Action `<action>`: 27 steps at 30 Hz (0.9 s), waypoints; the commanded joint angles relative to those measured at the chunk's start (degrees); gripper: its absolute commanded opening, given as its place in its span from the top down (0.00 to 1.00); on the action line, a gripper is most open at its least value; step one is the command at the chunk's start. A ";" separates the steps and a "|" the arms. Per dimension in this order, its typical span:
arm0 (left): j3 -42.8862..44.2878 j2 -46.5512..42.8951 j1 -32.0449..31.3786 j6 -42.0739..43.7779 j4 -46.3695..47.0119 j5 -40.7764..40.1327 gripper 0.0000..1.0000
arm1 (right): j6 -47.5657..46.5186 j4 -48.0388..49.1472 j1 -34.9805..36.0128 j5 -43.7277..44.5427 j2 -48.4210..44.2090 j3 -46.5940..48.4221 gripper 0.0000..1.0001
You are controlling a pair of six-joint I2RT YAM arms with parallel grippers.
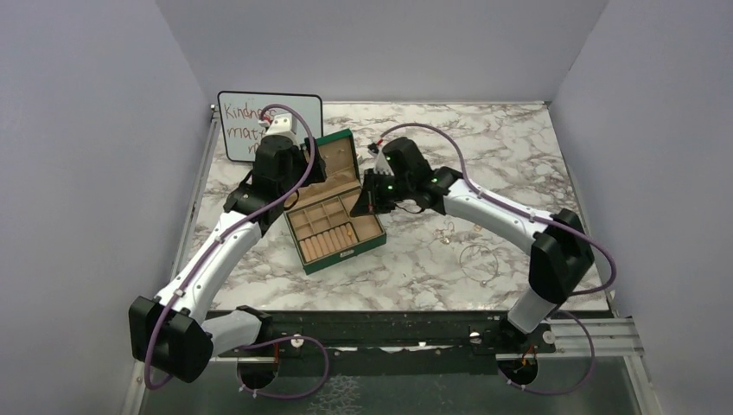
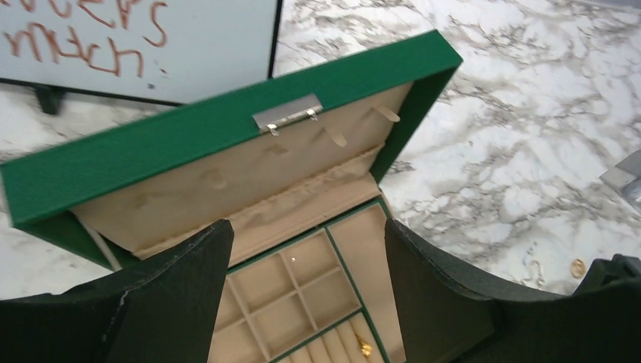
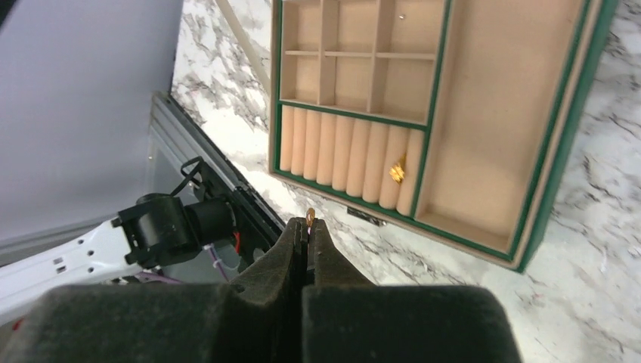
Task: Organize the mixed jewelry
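Observation:
The green box point(image 1: 346, 258) stands open left of centre, with tan compartments and ring rolls. A gold piece point(image 3: 397, 172) lies in the ring rolls and also shows in the left wrist view point(image 2: 365, 348). A tiny silver bit point(image 3: 401, 15) sits in one small compartment. My right gripper point(image 3: 309, 223) is shut on a small gold ring point(image 3: 311, 215) and hovers above the box's right compartment. My left gripper point(image 2: 306, 238) is open and empty above the box's back, near the lid point(image 2: 189, 136). A thin silver wire loop point(image 1: 480, 259) and small pieces point(image 1: 445, 232) lie on the marble to the right.
A whiteboard point(image 1: 259, 121) with red writing stands behind the box at the back left. A loose gold ring point(image 2: 578, 267) lies on the marble right of the box. The black rail point(image 1: 389, 328) runs along the near edge. Grey walls close in the sides.

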 commanded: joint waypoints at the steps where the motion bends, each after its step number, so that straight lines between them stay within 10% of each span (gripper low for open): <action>1: 2.53 -0.83 0.23 6.58 -3.28 -9.54 0.25 | -5.13 -10.29 3.79 6.00 6.95 8.95 0.99; 27: -2.08 -8.31 -3.37 4.68 -4.62 -21.17 0.25 | -7.20 -25.12 8.40 14.15 25.74 27.45 0.99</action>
